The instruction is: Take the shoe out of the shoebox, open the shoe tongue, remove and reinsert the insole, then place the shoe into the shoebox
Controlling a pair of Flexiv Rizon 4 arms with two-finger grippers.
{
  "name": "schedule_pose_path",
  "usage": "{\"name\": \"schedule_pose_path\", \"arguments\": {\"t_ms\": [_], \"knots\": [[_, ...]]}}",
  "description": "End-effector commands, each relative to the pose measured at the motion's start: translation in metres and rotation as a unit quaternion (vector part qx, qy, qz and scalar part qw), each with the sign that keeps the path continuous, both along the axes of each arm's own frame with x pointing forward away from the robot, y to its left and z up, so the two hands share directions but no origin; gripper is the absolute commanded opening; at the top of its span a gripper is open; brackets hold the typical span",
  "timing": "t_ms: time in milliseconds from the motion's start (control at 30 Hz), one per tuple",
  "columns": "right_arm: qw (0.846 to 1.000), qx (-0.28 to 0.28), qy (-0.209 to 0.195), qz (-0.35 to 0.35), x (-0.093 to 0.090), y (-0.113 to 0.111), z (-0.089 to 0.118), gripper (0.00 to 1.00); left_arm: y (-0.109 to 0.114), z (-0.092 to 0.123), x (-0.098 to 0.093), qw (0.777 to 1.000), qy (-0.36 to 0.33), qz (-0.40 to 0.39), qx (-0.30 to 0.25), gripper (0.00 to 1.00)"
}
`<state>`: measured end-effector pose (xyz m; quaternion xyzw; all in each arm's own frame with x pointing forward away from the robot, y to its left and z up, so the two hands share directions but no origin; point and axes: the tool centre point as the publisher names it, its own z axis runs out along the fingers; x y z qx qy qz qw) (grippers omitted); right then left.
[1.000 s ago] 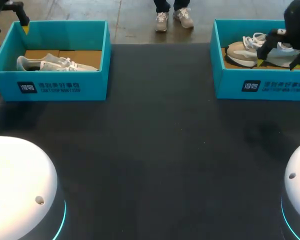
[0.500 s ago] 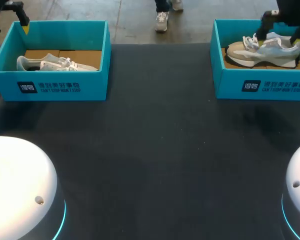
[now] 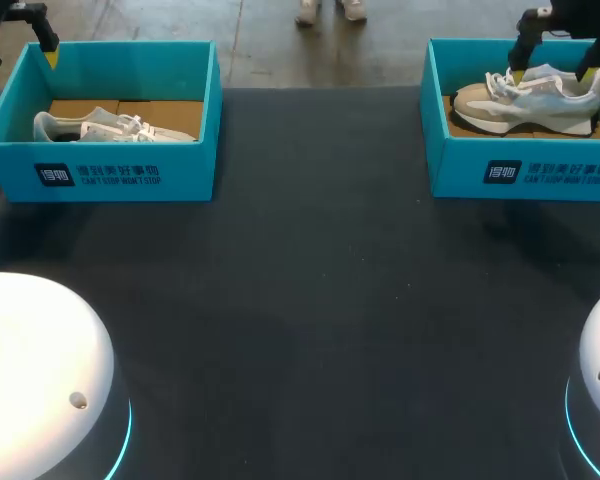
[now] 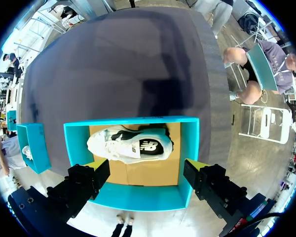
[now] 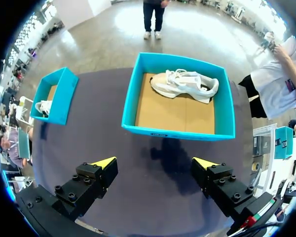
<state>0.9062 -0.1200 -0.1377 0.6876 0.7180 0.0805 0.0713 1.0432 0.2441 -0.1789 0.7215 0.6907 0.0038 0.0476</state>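
Two teal shoeboxes stand at the table's far corners. The left shoebox [image 3: 120, 170] [image 4: 138, 197] holds a white shoe with black panels [image 3: 110, 127] [image 4: 130, 148] standing upright. In the right shoebox [image 3: 525, 175] [image 5: 177, 131] a beige and grey shoe [image 3: 525, 105] [image 5: 185, 84] sits upright, laces up. My left gripper [image 3: 20, 45] [image 4: 145, 168] hangs open and empty above the left box's far left corner. My right gripper [image 3: 550, 72] [image 5: 154, 163] hangs open and empty above the table just in front of the right box, clear of the shoe.
A dark table top [image 3: 310, 300] stretches between and in front of the boxes. Each wrist view also catches the other shoebox [image 4: 34, 153] [image 5: 64, 84] off to the side. The white arm bases [image 3: 40, 370] stand at the near corners.
My right gripper has moved level toward the right box and stays open. The beige shoe rests in the box. The left arm has not moved.
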Motion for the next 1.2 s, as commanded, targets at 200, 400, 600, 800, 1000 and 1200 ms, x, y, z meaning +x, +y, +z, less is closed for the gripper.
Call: {"name": "schedule_pose_path", "arguments": {"t_ms": [200, 400, 600, 800, 1000, 1200], "knots": [[1.0, -0.001, 0.0, -0.001, 0.0, 0.0, -0.001, 1.0, 0.0, 0.0, -0.001, 1.0, -0.001, 0.0, 0.001, 1.0], [1.0, -0.001, 0.0, -0.001, 0.0, 0.0, -0.001, 1.0, 0.0, 0.0, -0.001, 1.0, -0.001, 0.0, 0.001, 1.0], [1.0, -0.015, -0.009, 0.016, 0.028, -0.019, -0.011, 1.0, 0.0, 0.0, -0.001, 1.0, -0.001, 0.0, 0.001, 1.0], [0.999, -0.03, -0.006, 0.024, 0.06, -0.046, -0.023, 1.0, 0.0, 0.0, -0.001, 1.0, -0.001, 0.0, 0.001, 1.0], [0.999, -0.041, 0.006, 0.027, 0.087, -0.066, -0.039, 1.0, 0.0, 0.0, -0.001, 1.0, -0.001, 0.0, 0.001, 1.0], [0.998, -0.046, 0.01, 0.032, 0.118, -0.088, -0.051, 1.0, 0.0, 0.0, -0.001, 1.0, -0.001, 0.0, 0.001, 1.0]]}}
